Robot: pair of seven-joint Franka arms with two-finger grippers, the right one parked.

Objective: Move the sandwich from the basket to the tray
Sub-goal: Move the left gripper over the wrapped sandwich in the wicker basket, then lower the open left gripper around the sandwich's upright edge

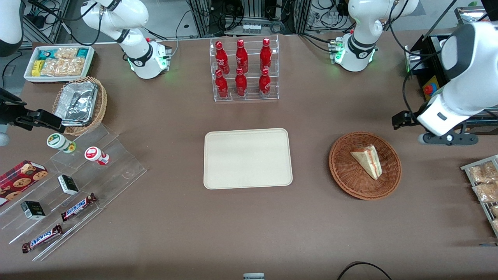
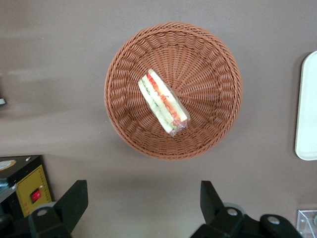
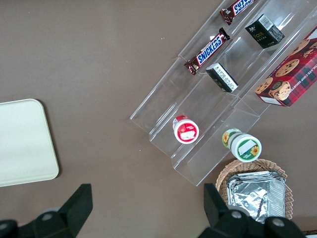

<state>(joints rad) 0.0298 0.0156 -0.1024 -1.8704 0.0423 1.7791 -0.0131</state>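
Observation:
The sandwich [image 1: 367,160] [image 2: 163,102], a clear-wrapped wedge with red and green filling, lies in the round reddish-brown basket [image 1: 342,175] [image 2: 124,64]. The cream tray [image 1: 248,158] [image 2: 307,109] sits bare at the table's middle, beside the basket toward the parked arm's end. My gripper [image 1: 403,119] [image 2: 142,198] hangs high over the table just off the basket's rim, toward the working arm's end. Its fingers [image 2: 74,198] stand wide open with nothing between them, well apart from the sandwich.
A clear rack of red bottles [image 1: 244,70] stands farther from the front camera than the tray. A black box with a red button [image 1: 428,88] [image 2: 29,191] sits near my gripper. Snack packets on a wire rack [image 1: 484,182] lie at the working arm's end.

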